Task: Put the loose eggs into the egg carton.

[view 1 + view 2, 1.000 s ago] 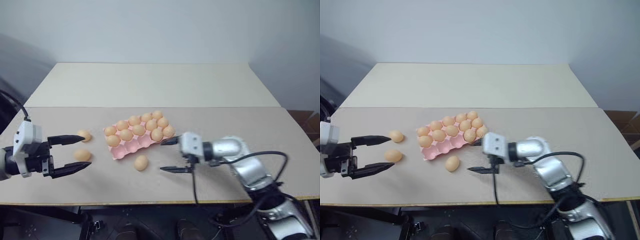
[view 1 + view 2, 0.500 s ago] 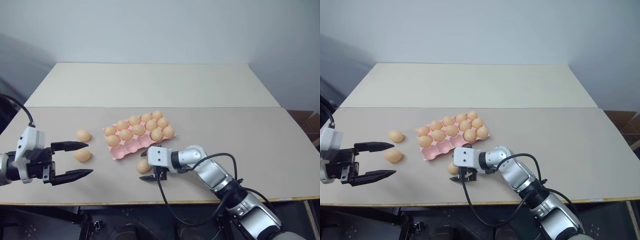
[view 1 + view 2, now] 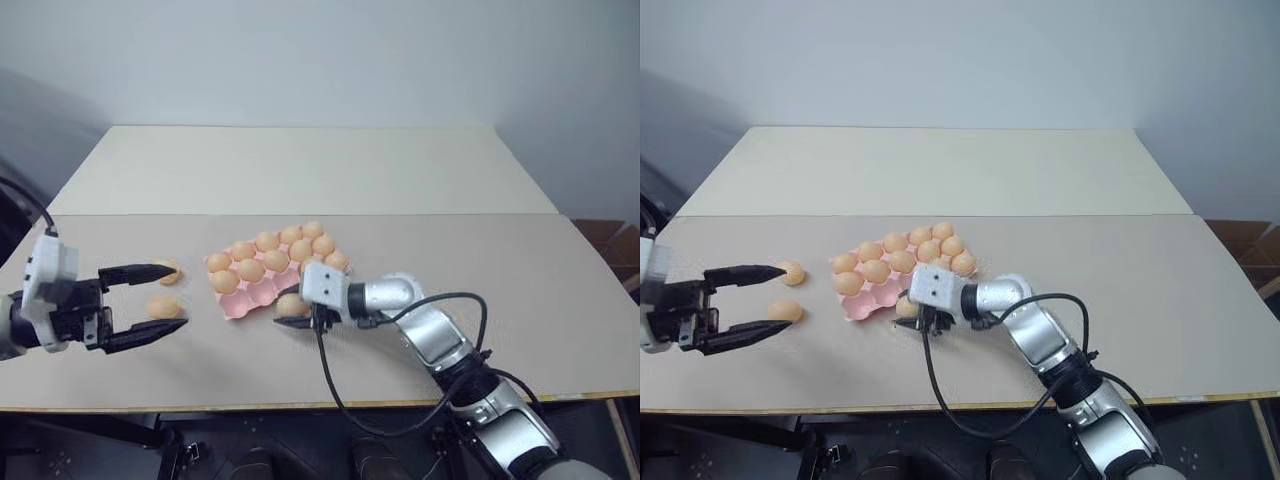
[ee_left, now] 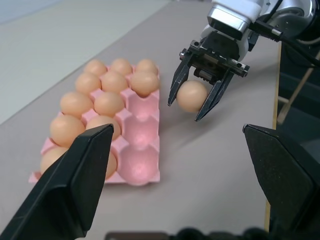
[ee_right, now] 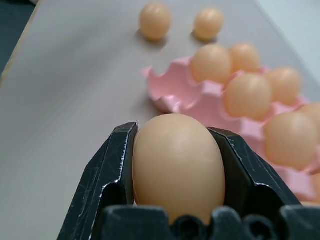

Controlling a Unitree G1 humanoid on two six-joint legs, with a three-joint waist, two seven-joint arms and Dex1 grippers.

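My right gripper (image 3: 291,309) is shut on one loose egg (image 4: 192,95), held low over the table beside the near edge of the pink egg carton (image 3: 247,300). The right wrist view shows that egg (image 5: 177,164) clamped between both black fingers. Several eggs fill the carton's two far rows, while three cups of the near row stand empty. Two more loose eggs (image 3: 168,271) (image 3: 163,306) lie on the table left of the carton. My left gripper (image 3: 176,298) is open there, its fingertips near these two eggs and holding nothing.
The work happens on a beige table (image 3: 470,270), whose front edge (image 3: 300,404) runs close below the grippers. A paler table top (image 3: 300,165) adjoins it at the back, against a plain wall. A black cable hangs from my right wrist.
My right gripper swept left to the egg lying in front of the carton, closed on it, and carried it up to the carton's near edge. The left gripper stayed open in about the same place.
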